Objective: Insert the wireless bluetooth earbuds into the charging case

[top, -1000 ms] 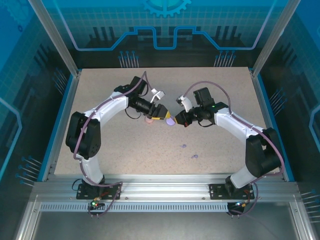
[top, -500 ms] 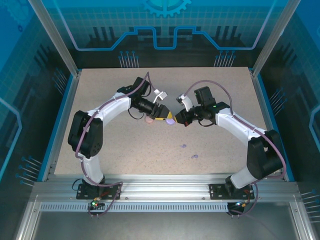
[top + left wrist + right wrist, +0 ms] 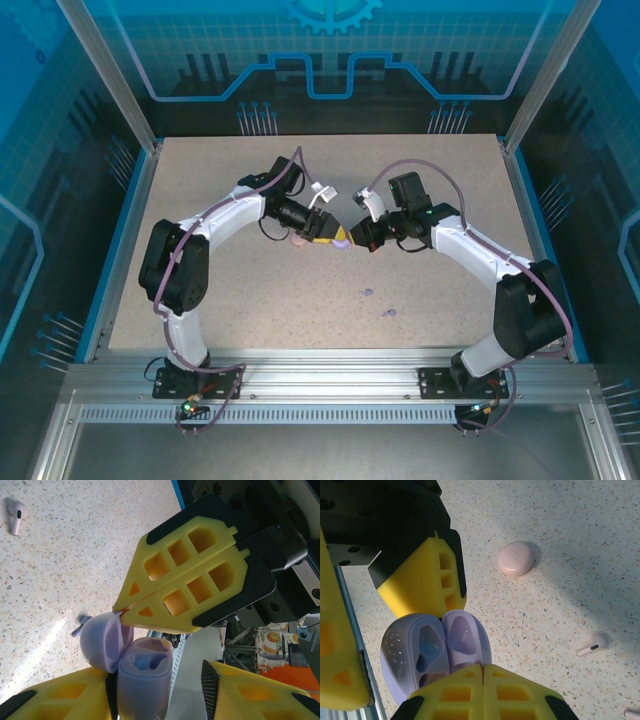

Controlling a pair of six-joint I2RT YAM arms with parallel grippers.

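The lilac charging case (image 3: 142,680) stands open, its lid (image 3: 465,632) folded back and both wells of the base (image 3: 415,652) showing. My left gripper (image 3: 157,672) is open around the base: one finger (image 3: 55,700) lies against it, the other finger (image 3: 260,690) stands apart. My right gripper (image 3: 482,667) is shut, its tips on the lid's rim; whether they pinch it I cannot tell. In the top view both grippers (image 3: 328,236) (image 3: 352,238) meet over the case (image 3: 342,241). Two lilac earbuds (image 3: 368,293) (image 3: 388,313) lie nearer the front.
A closed pink case (image 3: 516,558) (image 3: 298,240) sits just left of the grippers. One of the two earbuds peeks out behind the lid. Blue rails edge the tabletop.
The left gripper has slid right, up to the lilac case, and its jaws have narrowed round the base. The right arm has held still.
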